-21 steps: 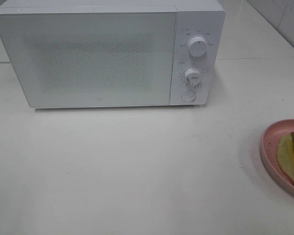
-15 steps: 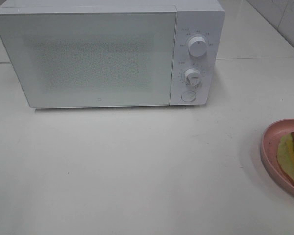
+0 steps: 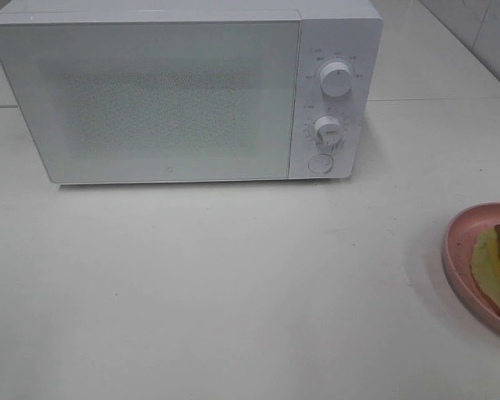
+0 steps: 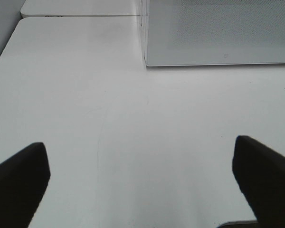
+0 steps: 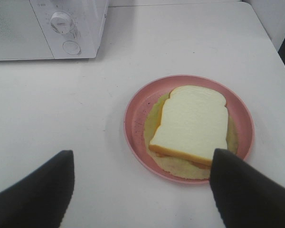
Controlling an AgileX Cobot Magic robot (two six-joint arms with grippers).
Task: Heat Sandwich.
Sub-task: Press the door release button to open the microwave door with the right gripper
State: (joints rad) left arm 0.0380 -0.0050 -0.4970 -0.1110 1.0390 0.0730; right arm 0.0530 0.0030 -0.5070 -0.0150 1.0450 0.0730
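Observation:
The sandwich [image 5: 192, 123], a square slice of white bread over pale yellow-green filling, lies on a round pink plate [image 5: 134, 118] on the white table. In the exterior high view only part of the sandwich [image 3: 498, 267] and the plate [image 3: 458, 242] show at the right edge. My right gripper [image 5: 142, 154] hovers over the near side of the plate, open, its dark fingers [image 5: 33, 194] spread apart. My left gripper [image 4: 138, 145] is open over bare table in front of the microwave [image 4: 218, 33]. Neither gripper shows in the exterior high view.
The white microwave [image 3: 167, 100] stands at the back of the table with its door shut. Two knobs [image 3: 337, 78] and a round button [image 3: 320, 163] sit on its right panel. The table edge runs past the plate on the right.

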